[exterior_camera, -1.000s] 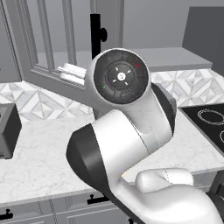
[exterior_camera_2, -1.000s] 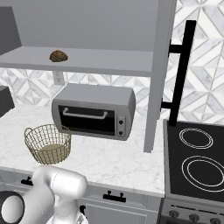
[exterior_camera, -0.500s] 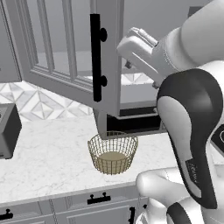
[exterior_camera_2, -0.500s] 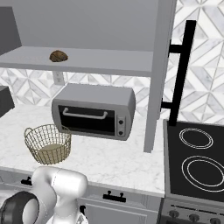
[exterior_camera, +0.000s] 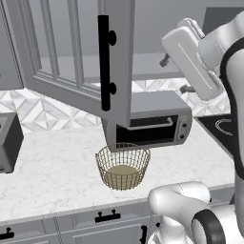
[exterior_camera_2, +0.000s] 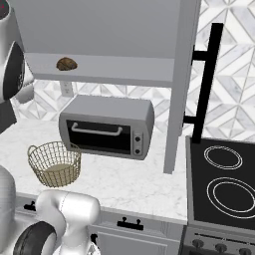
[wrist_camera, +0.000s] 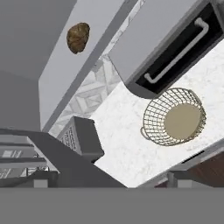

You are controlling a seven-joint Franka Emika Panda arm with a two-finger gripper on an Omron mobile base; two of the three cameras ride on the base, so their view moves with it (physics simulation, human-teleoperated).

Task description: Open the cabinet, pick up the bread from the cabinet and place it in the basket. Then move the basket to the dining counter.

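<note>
Gripper [exterior_camera: 174,74] released, jaws wide, holding nothing, raised before the open cabinet [exterior_camera: 81,57].
Bread [exterior_camera_2: 66,63] sits near the shelf's front edge; basket [exterior_camera_2: 54,164] stands on the worktop [exterior_camera_2: 129,182] near its front edge.

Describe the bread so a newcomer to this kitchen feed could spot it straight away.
Find the grey wall cabinet standing open above the toaster oven. On its pale shelf, toward the left, lies the bread: a small, brown, rounded lump. It lies alone up there, darker and far smaller than the wire basket on the worktop below.
</note>
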